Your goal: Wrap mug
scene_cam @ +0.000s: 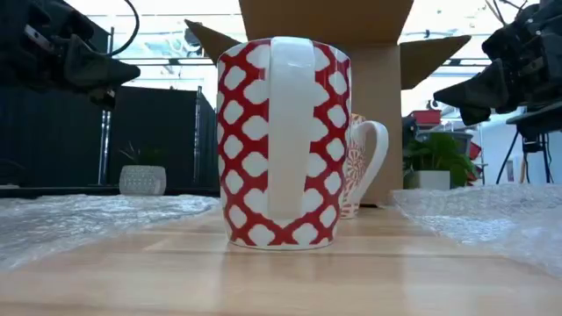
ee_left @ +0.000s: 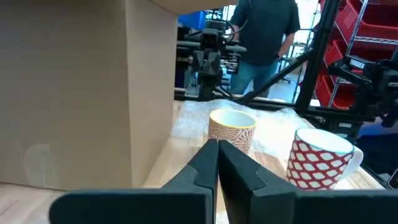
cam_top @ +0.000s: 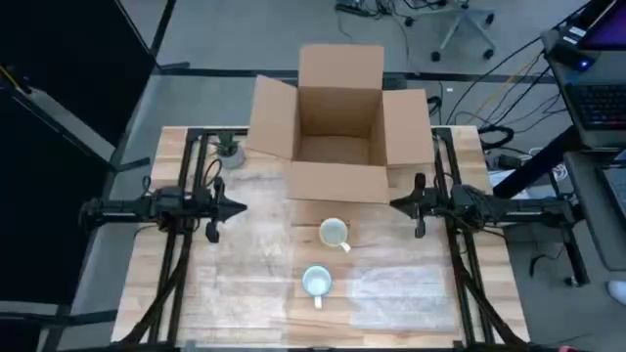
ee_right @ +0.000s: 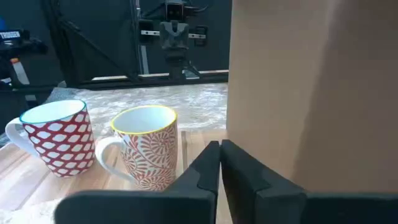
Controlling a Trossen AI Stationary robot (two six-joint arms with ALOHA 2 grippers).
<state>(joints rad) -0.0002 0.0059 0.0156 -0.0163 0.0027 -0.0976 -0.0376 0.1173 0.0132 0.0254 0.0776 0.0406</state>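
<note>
No readable text in any view. Both mugs carry pattern only: red-and-white lattice on the red lattice mug (scene_cam: 281, 145), red swirls on the swirl mug (ee_right: 148, 146). Cardboard box (cam_top: 337, 122) faces are plain, no print or labels. A small white tag (ee_right: 9, 35) shows on the dark gear in the right wrist view, too small to read.
</note>
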